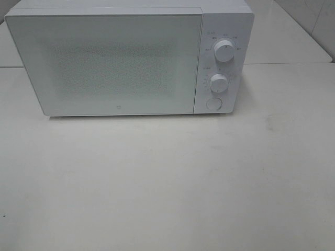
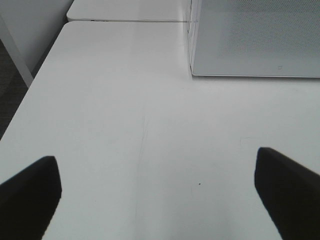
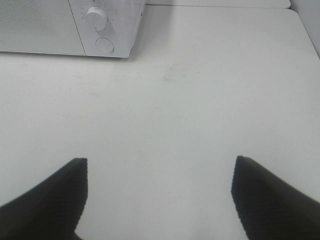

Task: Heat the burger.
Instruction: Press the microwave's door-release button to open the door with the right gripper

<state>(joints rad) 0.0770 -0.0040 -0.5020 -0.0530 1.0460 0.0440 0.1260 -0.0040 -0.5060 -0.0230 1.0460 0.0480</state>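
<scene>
Microwave [image 1: 120, 63] seemingly shut (on white table [image 1: 167, 188]), left claw [image 2: 156, 155], right claw [image 3: 160, 159] spread

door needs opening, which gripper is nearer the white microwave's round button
Right: right gripper faces the end with the round white button; left gripper faces the far corner of the door.

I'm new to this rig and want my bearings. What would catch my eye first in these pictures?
A closed white microwave stands at the far side of the white table, with an upper knob, a lower knob and a round button stacked down its right-hand panel. In the wrist views, the left gripper and right gripper hover over bare tabletop, jaws open and holding nothing.
</scene>
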